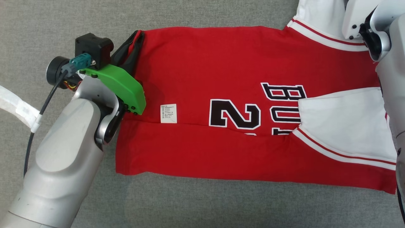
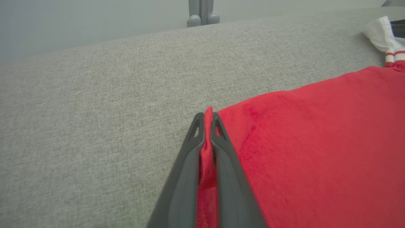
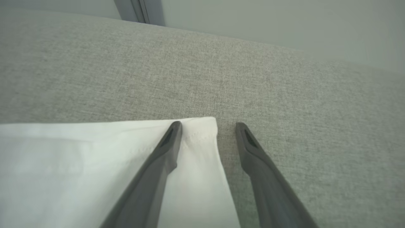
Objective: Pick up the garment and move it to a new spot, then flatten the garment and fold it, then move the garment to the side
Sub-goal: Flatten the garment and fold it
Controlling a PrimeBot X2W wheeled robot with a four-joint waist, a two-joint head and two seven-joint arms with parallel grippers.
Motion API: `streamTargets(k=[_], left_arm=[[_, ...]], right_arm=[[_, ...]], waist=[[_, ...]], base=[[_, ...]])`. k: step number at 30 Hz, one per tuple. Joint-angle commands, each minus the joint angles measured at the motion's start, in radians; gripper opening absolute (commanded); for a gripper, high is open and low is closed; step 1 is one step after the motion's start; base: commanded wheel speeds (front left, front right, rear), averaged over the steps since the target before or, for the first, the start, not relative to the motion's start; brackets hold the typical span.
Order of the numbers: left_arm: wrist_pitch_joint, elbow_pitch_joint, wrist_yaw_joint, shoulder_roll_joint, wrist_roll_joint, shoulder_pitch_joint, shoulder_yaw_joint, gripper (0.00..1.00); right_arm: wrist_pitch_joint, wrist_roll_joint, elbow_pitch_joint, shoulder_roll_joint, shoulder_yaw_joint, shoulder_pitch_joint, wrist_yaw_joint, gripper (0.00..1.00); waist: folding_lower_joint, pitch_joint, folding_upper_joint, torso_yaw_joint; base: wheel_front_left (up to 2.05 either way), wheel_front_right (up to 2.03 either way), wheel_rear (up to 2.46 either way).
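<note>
Red cloth, a jersey with white sleeves, is the garment. It lies flat along the grey fabric bench, with its hem to the robot's left and its sleeves to the right. The lower long edge is folded up over the body.

The left gripper is pressed together on the garment's far-left hem corner. In the left wrist view a thin ridge of red fabric stands pinched between the two dark fingers, and the corner lies well short of the bench's far edge. In the head view the same gripper reaches that corner from under its green wrist cover.

The right gripper is spread wide and holds nothing. One finger lies over the corner of a white sleeve and the other over bare bench. I cannot tell whether either finger touches what is under it.

In the head view the pale right arm covers the far-right sleeve end, and the garment's right edge runs behind it. The near white sleeve is folded inward over the black lettering, so only "BU" and part of a lower row can be read. The numeral "2" sits just above the fold line, which cuts off whatever is printed below it. The print on a small white label near the hem is too fine to read.
</note>
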Motion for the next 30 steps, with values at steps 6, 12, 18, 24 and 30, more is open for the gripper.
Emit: streamTargets(k=[6,12,18,24,30], left_arm=[[-0.013,0.023,0.001,0.012,-0.003,-0.026,0.007,0.0],[-0.03,0.052,-0.004,0.025,-0.014,-0.034,0.017,0.0],[-0.06,0.087,-0.016,0.048,-0.042,-0.03,0.036,0.0],[-0.095,0.102,-0.034,0.07,-0.099,0.043,0.051,0.0],[-0.141,0.056,-0.043,0.104,-0.139,0.156,0.049,0.0]], right_arm=[[-0.057,0.02,0.061,0.005,0.034,-0.014,-0.001,0.0],[-0.151,0.026,0.081,0.019,0.053,-0.045,0.0,0.0],[-0.247,0.06,0.08,0.029,0.094,-0.027,0.0,0.0],[-0.318,0.151,0.013,0.037,0.203,0.068,0.0,0.0],[-0.354,0.265,-0.145,-0.013,0.311,0.233,0.0,0.0]], waist=[[-0.0001,-0.012,0.0,-0.021],[-0.0001,-0.045,0.0,-0.049],[-0.0001,-0.104,0.0,-0.088],[-0.0001,-0.177,0.0,-0.13],[-0.0001,-0.245,0.0,-0.161]], base=[[0.0,0.0,0.0],[0.0,0.0,0.0],[0.0,0.0,0.0],[0.0,0.0,0.0],[0.0,0.0,0.0]])
